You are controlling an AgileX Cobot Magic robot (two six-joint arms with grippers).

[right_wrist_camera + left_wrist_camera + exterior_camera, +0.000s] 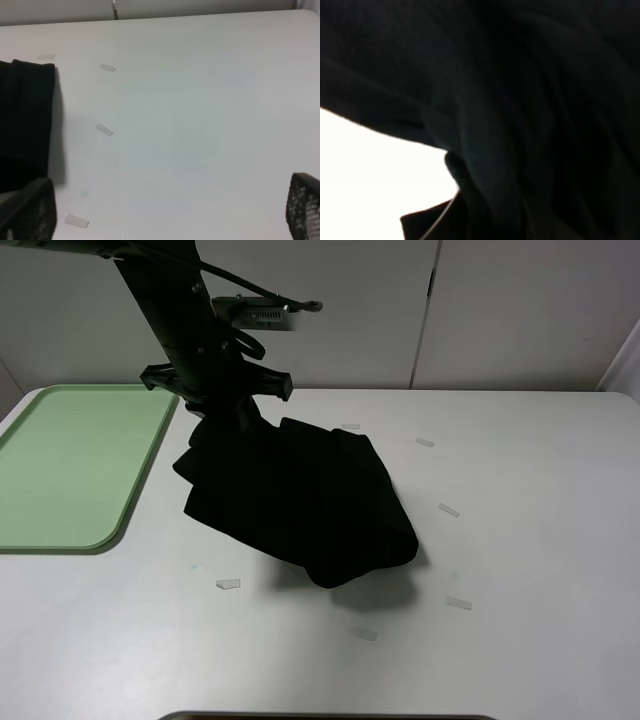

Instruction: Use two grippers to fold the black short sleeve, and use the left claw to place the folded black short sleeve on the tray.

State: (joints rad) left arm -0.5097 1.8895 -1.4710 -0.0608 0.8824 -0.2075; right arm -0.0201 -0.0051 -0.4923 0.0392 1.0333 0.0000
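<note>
The black short sleeve (300,495) is a folded bundle in the middle of the table. Its left end is pulled up off the surface and its right end rests on the table. My left gripper (226,420) comes down from the upper left and is shut on that raised end. Its tips are buried in the cloth. Black cloth (510,100) fills almost the whole left wrist view. My right gripper (167,212) is open over bare table to the right of the short sleeve (25,120), with nothing between its fingers (30,210). The pale green tray (60,460) lies at the table's left edge.
Several small pale tape scraps lie on the white table (530,540), among them one (228,584) in front of the shirt and one (448,509) to its right. White cabinet doors stand behind the table. The right arm is out of the exterior high view.
</note>
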